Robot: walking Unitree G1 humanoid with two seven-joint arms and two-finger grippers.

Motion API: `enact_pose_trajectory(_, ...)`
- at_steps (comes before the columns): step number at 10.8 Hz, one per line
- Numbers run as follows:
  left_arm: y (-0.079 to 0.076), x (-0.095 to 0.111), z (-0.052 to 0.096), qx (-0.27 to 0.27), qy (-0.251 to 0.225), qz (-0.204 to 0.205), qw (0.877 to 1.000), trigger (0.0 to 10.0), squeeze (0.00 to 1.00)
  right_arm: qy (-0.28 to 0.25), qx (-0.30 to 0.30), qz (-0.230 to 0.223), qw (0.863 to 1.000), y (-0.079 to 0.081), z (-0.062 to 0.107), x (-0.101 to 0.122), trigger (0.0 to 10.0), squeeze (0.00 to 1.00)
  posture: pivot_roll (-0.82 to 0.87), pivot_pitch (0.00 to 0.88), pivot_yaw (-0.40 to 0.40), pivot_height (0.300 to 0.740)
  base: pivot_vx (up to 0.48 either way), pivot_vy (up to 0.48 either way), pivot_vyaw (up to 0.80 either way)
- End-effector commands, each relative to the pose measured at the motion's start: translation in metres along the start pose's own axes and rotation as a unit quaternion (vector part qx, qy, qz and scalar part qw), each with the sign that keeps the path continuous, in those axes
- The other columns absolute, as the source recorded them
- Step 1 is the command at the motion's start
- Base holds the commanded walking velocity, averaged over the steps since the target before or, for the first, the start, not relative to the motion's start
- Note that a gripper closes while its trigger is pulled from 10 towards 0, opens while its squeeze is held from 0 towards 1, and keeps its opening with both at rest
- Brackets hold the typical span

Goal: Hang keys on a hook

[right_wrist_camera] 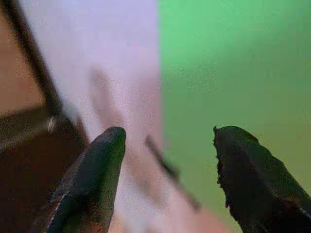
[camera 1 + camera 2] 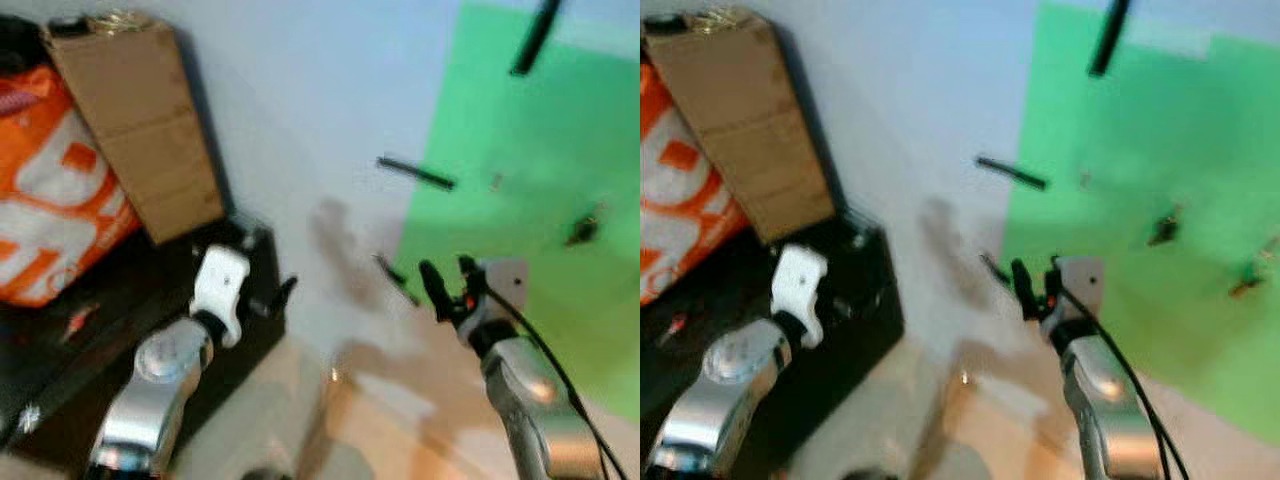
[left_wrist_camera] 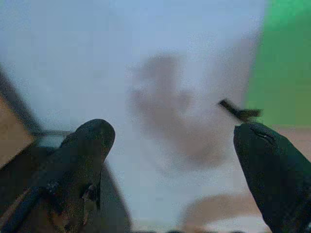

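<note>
Blurred head views show dark hooks [image 2: 415, 173] on the wall, up and slightly left of the right gripper [image 2: 446, 284], the nearer arm. Both grippers, left gripper [image 3: 175, 160] included, have fingers apart, empty. Keys cannot be made out.

- Looks like a corner of a home used for storage, maybe a hallway or spare room, though the blur makes it hard to pin down.
- Plain pale bluish-white wall [image 2: 290, 110] with a big bright green panel [image 2: 530, 200] stuck flat on it, and thin black pegs [image 2: 415, 173] poking out of both.
- A tall brown cardboard box [image 2: 140, 120] leans against the wall, upright but a bit tilted.
- Just beside it sits an orange and white printed bag [image 2: 55, 200], shopping-bag style.
- Both rest on a low black surface [image 2: 130, 300], some kind of cabinet or stand.
- Beige floor [image 2: 400, 430] below, light brown and bare-looking.
</note>
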State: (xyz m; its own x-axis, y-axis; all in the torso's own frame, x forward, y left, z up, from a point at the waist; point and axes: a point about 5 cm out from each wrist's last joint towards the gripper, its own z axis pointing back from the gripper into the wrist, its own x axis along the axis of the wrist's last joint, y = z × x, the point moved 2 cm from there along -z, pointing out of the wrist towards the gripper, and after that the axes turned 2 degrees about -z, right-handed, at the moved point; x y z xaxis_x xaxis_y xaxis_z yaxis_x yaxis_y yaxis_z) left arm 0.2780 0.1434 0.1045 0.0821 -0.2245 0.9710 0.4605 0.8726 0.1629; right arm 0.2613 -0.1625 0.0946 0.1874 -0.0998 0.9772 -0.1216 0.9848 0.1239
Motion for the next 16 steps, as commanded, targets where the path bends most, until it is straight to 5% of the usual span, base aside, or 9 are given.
enact_pose_trajectory(1,0.0014,-0.001,-0.0008,0.01,0.003,-0.009,1.0,10.0,0.0,0.0,-0.003,-0.002,1.0,-0.0014,0.0015,0.0009,10.0,1.0,-0.05,0.0,0.045,0.74,0.0,0.0,0.8)
enact_pose_trajectory(9,0.0018,0.008,-0.0068,0.018,-0.026,-0.009,0.999,10.0,0.0,0.013,-0.017,0.016,1.0,-0.0065,0.0006,-0.0023,10.0,1.0,-0.05,0.0,0.047,0.74,0.0,0.0,0.8)
enact_pose_trajectory(16,0.0018,0.0031,-0.0038,0.023,-0.016,-0.006,1.0,10.0,0.0,0.011,-0.028,0.046,0.998,-0.0075,0.001,-0.004,10.0,1.0,-0.05,0.0,0.042,0.74,0.257,0.0,0.0)
